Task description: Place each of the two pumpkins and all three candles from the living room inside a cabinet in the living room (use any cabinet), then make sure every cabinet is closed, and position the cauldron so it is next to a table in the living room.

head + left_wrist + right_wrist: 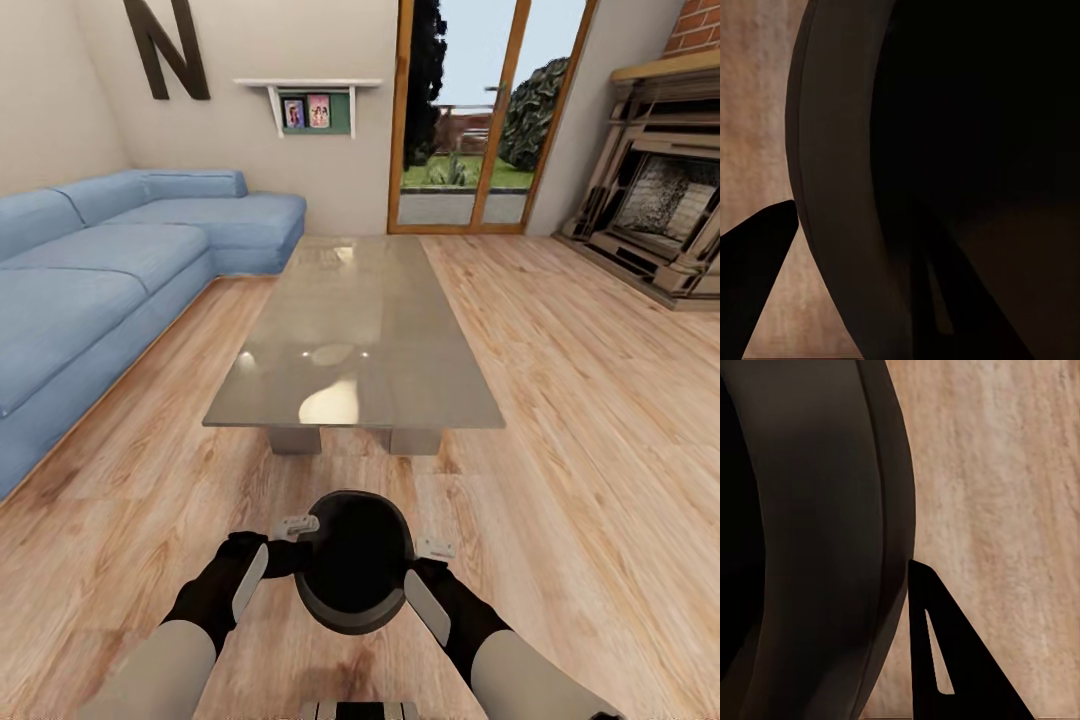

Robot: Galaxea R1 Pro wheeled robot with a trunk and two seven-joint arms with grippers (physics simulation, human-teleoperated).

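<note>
- Cauldron is held up in front of the trunk, mouth facing the head camera, above the wood floor. It sits short of the near end of the glass-topped coffee table, not yet beside it.
- Left hand grips the rim at the upper left; right hand grips it at the upper right. Each looks clamped on the rim wall.
- Left wrist view: one finger is outside the rim, another dark finger shape is inside the bowl. Right wrist view: a finger is outside the wall, touching it. So both pinch the wall, as far as I can tell.
- Forearms come in from both lower corners of the head view, elbows out, wrists turned inward toward the pot, roughly symmetric.
- Step in hand, my read: carry the cauldron to the coffee table and set it down on the floor next to it.
- To do it well: keep both hands level so the pot doesn't twist out of the pinch.
- Approach a side or the near end, and lower until the base is on the floor before releasing.
- Keep the pot off the glass edge.
- Sofa and fireplace are well apart from the path.
</note>
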